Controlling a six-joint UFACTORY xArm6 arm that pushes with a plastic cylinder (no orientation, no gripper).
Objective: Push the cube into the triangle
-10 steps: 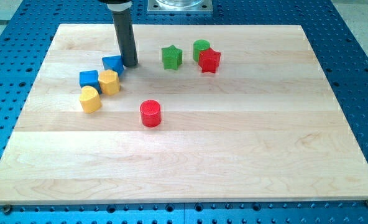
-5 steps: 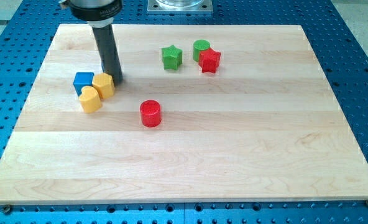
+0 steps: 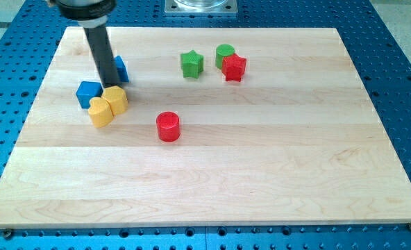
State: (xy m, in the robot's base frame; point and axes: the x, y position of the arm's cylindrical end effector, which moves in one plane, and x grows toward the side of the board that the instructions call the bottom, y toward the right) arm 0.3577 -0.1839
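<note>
Blue cube (image 3: pixel 89 92) lies at the worktop's left, its right edge touching a yellow hexagonal block (image 3: pixel 115 100) and its lower corner just beside a second yellow block (image 3: pixel 101 112) of rounded outline. A smaller blue block (image 3: pixel 121 68), apparently the triangle, stands toward the view's top right of the cube, partly hidden behind the rod and apart from the cube.

My tip (image 3: pixel 110 87) rests on the board between the two blue blocks, right at the upper edge of the yellow hexagonal block and just right of the cube; whether it touches either cannot be told. No pincer is fitted: the arm ends in a plain, smooth, dark cylindrical rod, so nothing is held or pinched.

Farther right, near the view's top, a green star (image 3: pixel 191 64) stands alone; a green round block (image 3: pixel 224 52) touches a red star-like block (image 3: pixel 234 67) set in front of it. A red cylinder (image 3: pixel 168 127) with a ridged top sits near mid-board. The worktop (image 3: pixel 275 160) is pale planked wood on a blue perforated base (image 3: pixel 400 90).
</note>
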